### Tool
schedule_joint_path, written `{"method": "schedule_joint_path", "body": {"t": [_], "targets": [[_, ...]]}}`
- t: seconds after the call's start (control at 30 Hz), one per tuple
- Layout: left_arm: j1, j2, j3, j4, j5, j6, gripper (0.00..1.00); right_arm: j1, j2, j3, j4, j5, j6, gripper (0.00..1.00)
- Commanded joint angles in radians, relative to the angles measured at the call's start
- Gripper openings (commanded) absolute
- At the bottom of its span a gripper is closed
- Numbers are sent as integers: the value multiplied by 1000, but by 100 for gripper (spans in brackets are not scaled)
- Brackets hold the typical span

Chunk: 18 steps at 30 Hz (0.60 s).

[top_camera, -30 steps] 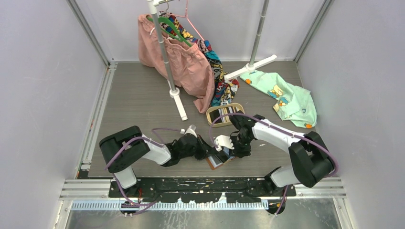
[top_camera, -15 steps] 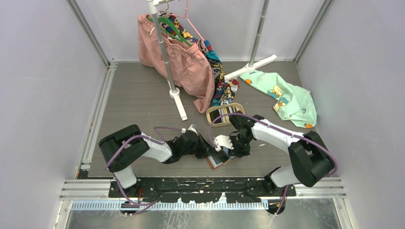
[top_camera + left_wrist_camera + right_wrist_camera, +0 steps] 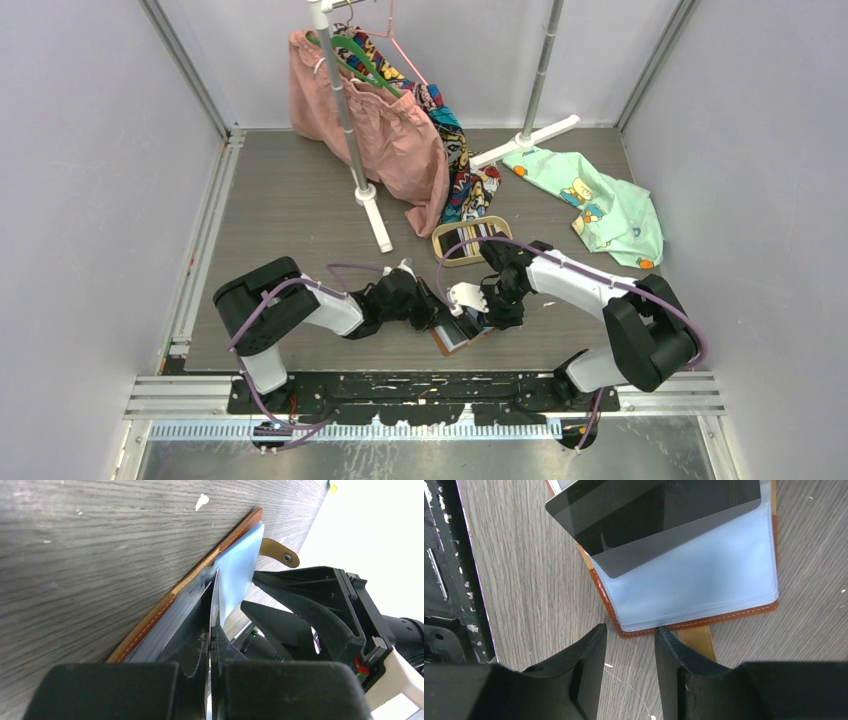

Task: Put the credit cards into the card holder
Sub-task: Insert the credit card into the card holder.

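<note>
Pale lilac walls (image 3: 90, 150), grey wood-grain tabletop (image 3: 290, 200), white rack pole (image 3: 344, 110), aluminium edge rail (image 3: 200, 260)

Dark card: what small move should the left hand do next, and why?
Probably slide the dark card deeper into the bluish pocket of the card holder. The left hand is shut on it, and only one edge lies inside; most sticks out.

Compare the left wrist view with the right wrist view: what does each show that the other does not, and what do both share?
Left wrist only: the left gripper pinching the dark card edge-on, and the metal stud on the snap tab.
Right wrist only: the card's flat face, partly slid into the bluish pocket.
Both: the right gripper and the tan card holder lying open on the wood-grain table.
</note>
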Motion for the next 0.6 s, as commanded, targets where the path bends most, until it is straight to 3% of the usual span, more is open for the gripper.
{"method": "schedule_joint_path", "body": {"t": [0.0, 0.33, 0.57], "targets": [[6, 45, 19, -46, 27, 28, 0, 9, -6, 10, 6, -7, 5, 45], [27, 93, 39, -23, 77, 53, 0, 9, -19, 16, 9, -20, 30, 46], [41, 125, 48, -15, 93, 70, 1, 7, -91, 54, -15, -63, 86, 57]]}}
